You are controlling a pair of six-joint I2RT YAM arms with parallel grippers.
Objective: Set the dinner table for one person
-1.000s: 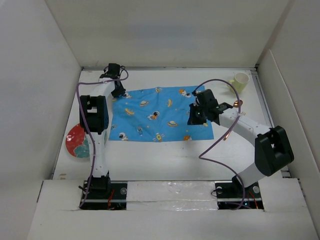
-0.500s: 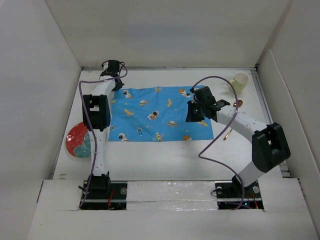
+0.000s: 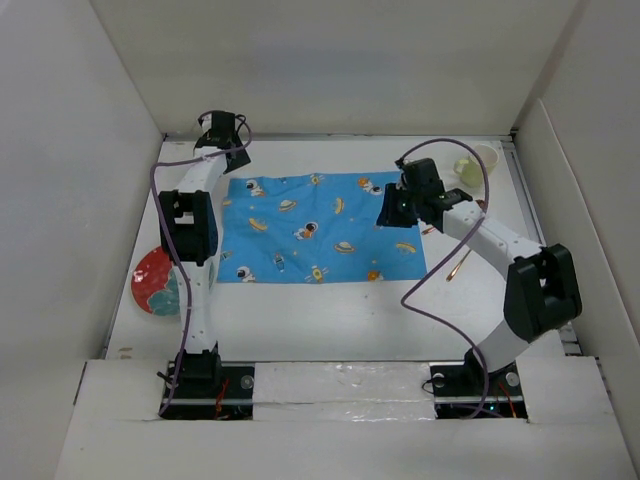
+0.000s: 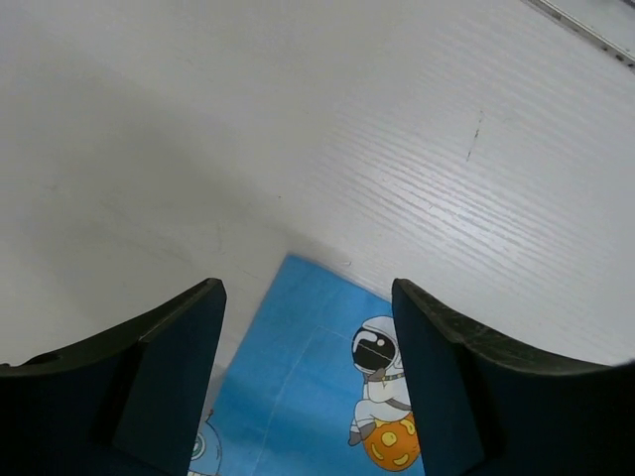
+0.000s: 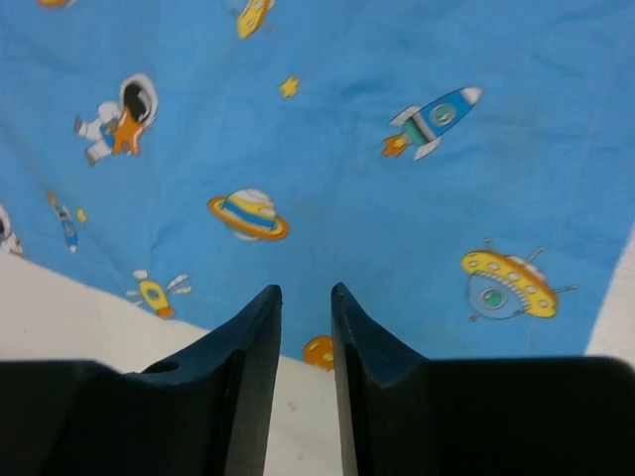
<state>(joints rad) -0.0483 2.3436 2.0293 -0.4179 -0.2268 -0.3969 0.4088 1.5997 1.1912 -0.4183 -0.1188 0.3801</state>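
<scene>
L gripper (image 4: 308, 387) spread over placemat (image 3: 320, 228) corner; R gripper (image 5: 306, 327) nearly pressed together, nothing between.

The large white surface (image 4: 417, 129) looks matt and shows a fine line texture like painted wood grain, with a few small dark marks. The rectangular blue cloth placemat with space print (image 3: 320, 228) is a soft woven fabric, matt, with light creases. The fingers of the left gripper (image 4: 159, 382) and of the right gripper (image 5: 253, 382) look like smooth dark plastic with a slight sheen.
</scene>
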